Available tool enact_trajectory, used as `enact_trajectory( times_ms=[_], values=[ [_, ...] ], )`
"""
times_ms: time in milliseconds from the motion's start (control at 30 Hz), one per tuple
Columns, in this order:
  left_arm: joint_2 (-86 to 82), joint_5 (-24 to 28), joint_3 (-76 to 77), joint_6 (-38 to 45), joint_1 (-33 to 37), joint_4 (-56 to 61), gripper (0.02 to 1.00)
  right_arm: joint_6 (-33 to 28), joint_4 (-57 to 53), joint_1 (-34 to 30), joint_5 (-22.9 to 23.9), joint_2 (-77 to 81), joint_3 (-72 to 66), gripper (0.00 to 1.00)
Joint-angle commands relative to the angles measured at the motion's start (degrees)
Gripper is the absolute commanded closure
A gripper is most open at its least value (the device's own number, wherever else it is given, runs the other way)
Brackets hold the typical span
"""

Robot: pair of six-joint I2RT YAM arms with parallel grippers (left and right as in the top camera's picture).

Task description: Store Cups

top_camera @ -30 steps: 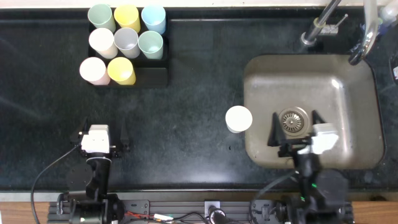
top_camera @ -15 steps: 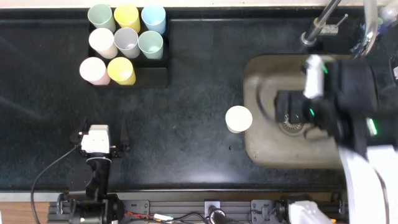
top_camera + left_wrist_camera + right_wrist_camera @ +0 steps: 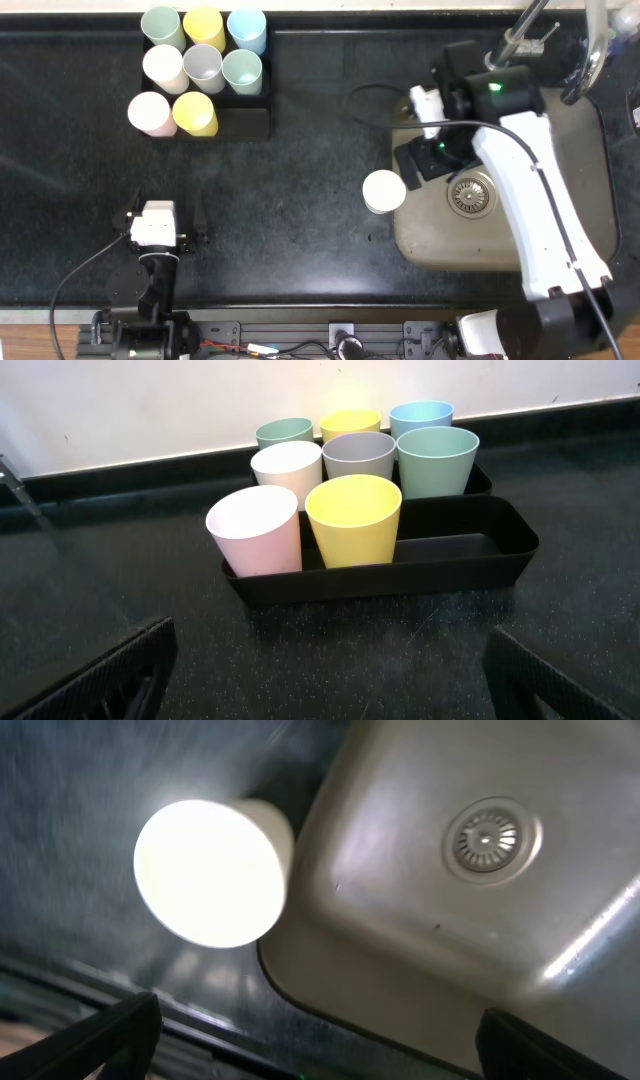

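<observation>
Your right pincer (image 3: 318, 1015) has its fingers wide apart and holds nothing. It hangs raised over the left rim of the sink (image 3: 420, 950), with the arm stretched up the top view across the basin. The white cup (image 3: 210, 870) stands below it on the counter (image 3: 300, 210), touching or just beside the sink's left rim. It sits off to the counter side of the pincer, not between the fingers and clear of both. Glare on it is too strong to tell whether its mouth faces up. The drain (image 3: 487, 840) lies on the other side of the rim, inside the basin.

Your left pincer (image 3: 330, 650) is also spread open and empty, raised near its base at the counter's left. It faces the black tray (image 3: 500, 550), well apart from it. The stored cups (image 3: 352, 515) stand upright in the tray: mint, yellow and blue at the back, white, grey and mint in the middle, pink and yellow in front. The white cup is well apart from the tray, across the counter to its right.
</observation>
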Motion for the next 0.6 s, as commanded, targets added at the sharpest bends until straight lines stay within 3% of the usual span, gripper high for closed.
enact_trajectory(
  times_ms=[33, 600],
  values=[
    [-0.6, 0.9, 0.0, 0.8, -0.4, -0.3, 0.018, -5.8, -0.3, 1.7, -0.9, 3.6, 1.7, 0.005],
    [-0.6, 0.9, 0.0, 0.8, -0.4, -0.3, 0.018, -8.3, 4.9, 1.1, -0.4, 13.0, 1.6, 0.005]
  ],
)
